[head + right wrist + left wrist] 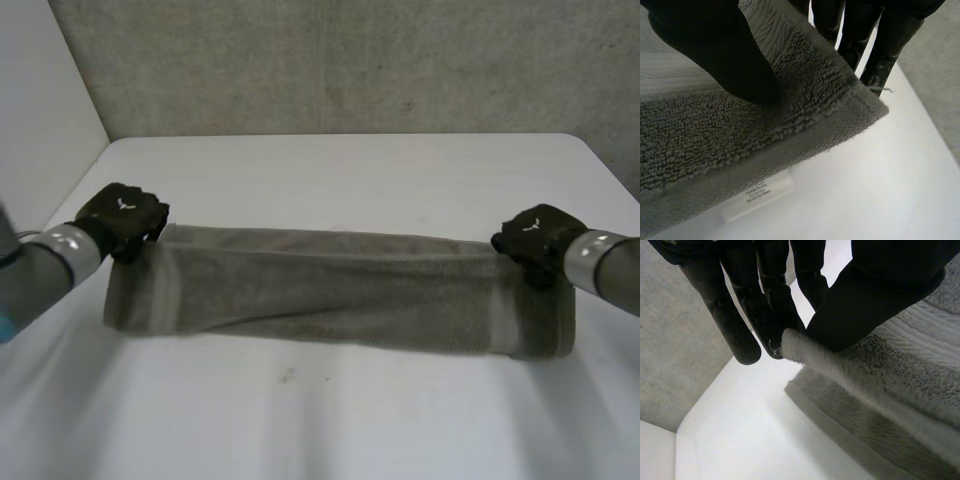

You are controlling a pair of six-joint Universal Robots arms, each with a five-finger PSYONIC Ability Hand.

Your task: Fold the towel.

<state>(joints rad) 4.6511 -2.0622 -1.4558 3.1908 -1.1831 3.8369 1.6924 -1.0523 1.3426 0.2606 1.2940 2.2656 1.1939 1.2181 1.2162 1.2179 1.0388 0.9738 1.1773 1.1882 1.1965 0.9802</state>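
Pinching the towel (340,295) at both far corners, you have it stretched long across the table (330,165).

From the head view, your left hand (122,215) sits on the towel's far left corner and your right hand (535,238) on its far right corner, with the grey towel lying between them in one long band. At the left wrist, your thumb (865,300) presses the towel's thick edge against straight fingers (742,330), and that edge is lifted off the table. At the right wrist, your thumb (715,55) lies on top of the towel's corner with the fingers (885,45) beneath, pinching it. A white label (760,196) pokes out under the towel's hem near that corner.
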